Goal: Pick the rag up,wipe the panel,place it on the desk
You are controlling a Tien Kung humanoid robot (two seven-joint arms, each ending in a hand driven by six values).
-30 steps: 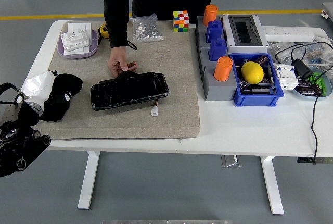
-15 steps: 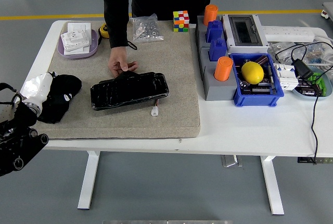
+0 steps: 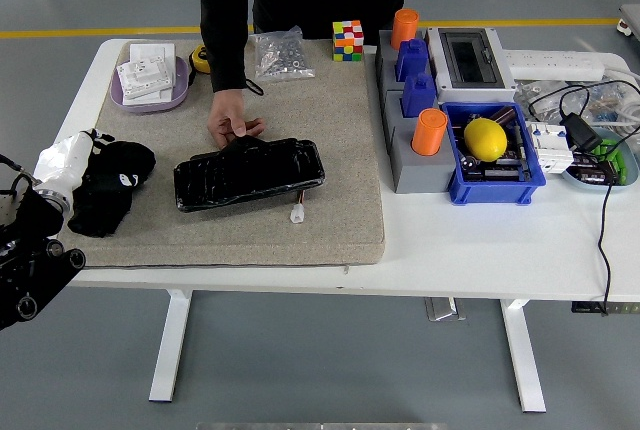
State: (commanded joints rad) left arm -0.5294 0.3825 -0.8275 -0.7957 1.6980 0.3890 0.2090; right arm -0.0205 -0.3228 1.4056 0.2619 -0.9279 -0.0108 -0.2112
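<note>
Left robot hand (image 3: 108, 185) drawn back leftward, white fingers opening at black rag (image 3: 62, 162), panel (image 3: 248, 174) alongside.

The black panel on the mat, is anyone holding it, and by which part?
Yes. The person's hand presses on the panel at its far edge, left of centre. The robot's left hand is off to the left, not touching it.

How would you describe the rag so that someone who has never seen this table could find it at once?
Start at the grey mat covering the left part of the white table and go to its left edge. There, left of the glossy black panel, lies the rag, a crumpled black cloth beside the robot's left hand. Its soft, matt folds set it apart from the flat, shiny panel.
</note>
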